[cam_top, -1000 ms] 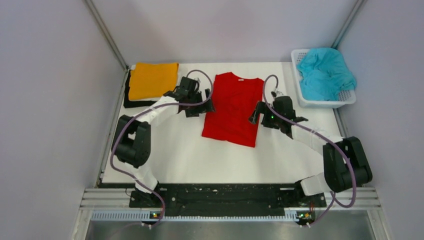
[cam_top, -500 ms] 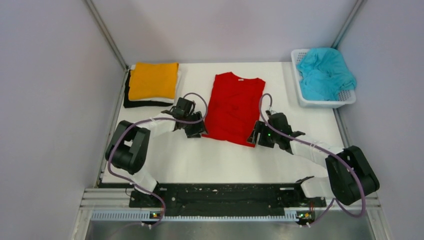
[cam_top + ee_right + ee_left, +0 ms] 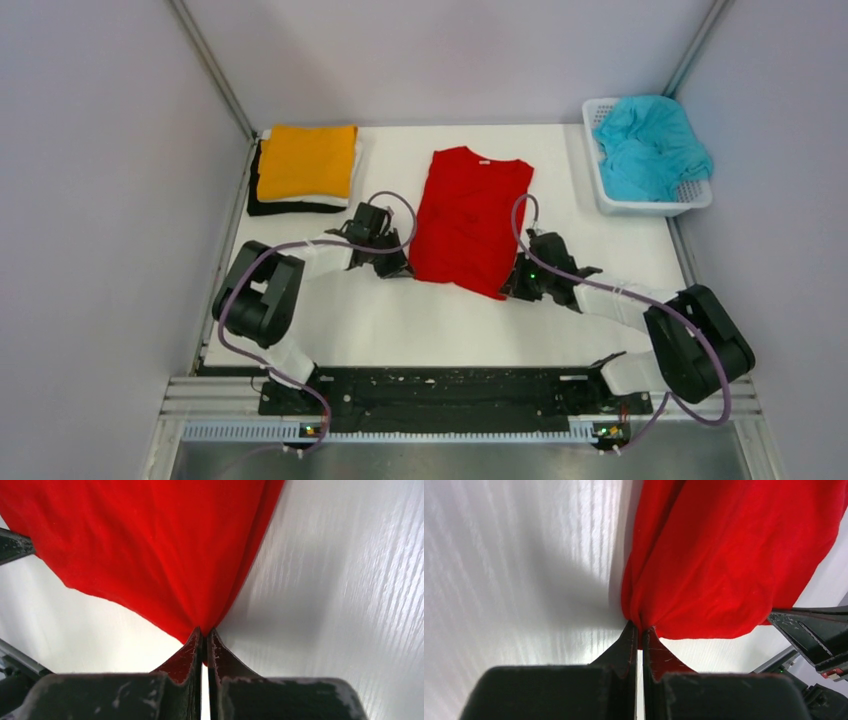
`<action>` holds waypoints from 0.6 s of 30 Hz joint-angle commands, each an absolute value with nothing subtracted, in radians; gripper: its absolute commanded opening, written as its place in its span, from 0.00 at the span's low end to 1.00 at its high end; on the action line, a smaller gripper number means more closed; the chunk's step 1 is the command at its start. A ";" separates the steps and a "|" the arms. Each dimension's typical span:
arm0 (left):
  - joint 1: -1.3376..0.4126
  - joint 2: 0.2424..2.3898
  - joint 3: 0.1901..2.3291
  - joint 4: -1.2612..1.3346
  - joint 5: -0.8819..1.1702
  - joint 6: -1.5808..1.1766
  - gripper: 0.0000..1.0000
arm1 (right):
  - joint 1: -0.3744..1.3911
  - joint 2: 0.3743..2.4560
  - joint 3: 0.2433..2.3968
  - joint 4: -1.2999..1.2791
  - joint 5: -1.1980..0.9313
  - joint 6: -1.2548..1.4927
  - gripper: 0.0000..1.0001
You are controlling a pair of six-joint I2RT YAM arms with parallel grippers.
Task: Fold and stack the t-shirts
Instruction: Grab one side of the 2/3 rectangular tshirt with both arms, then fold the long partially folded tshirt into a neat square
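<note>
Top external view, nearest first: two arms point(image 3: 300, 255) are bolted at the near edge of a white table point(image 3: 400, 325) and lie low across it. Each one ends at a near corner of a single red t-shirt point(image 3: 470, 215).

The left gripper point(image 3: 393, 264) is at the hem's left corner and the right gripper point(image 3: 518, 287) at its right corner. From above, the gripper bodies hide the fingertips. Each wrist view shows its own two fingers pressed together on a bunched pinch of red cloth at that corner.

The red t-shirt lies flat in the middle of the table as a long rectangle. Its long axis runs near to far, with the collar at the far end and the near end leaning slightly left.

Five shirts can be counted in all. At the far left corner is a folded stack of three:
- An orange t-shirt point(image 3: 305, 160) is on top.
- A white t-shirt point(image 3: 357, 162) shows only as a thin edge beneath it.
- A black t-shirt point(image 3: 275, 208) is at the bottom, mostly covered.

At the far right, one white perforated basket point(image 3: 650, 208) holds one crumpled teal t-shirt point(image 3: 650, 140). Its shape and direction cannot be made out.
</note>
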State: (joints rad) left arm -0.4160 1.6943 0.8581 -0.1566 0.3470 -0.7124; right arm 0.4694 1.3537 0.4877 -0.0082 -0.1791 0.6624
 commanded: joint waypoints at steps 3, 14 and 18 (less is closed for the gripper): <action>-0.425 1.497 0.725 -0.260 0.243 -0.733 0.00 | 0.532 1.213 0.428 -0.233 -0.228 0.646 0.00; -0.537 0.711 0.551 -0.597 0.173 -0.811 0.00 | 0.703 0.712 0.475 -0.642 -0.520 0.707 0.00; -0.543 0.609 0.614 -0.619 0.114 -0.812 0.00 | 0.704 0.649 0.573 -0.691 -0.464 0.711 0.00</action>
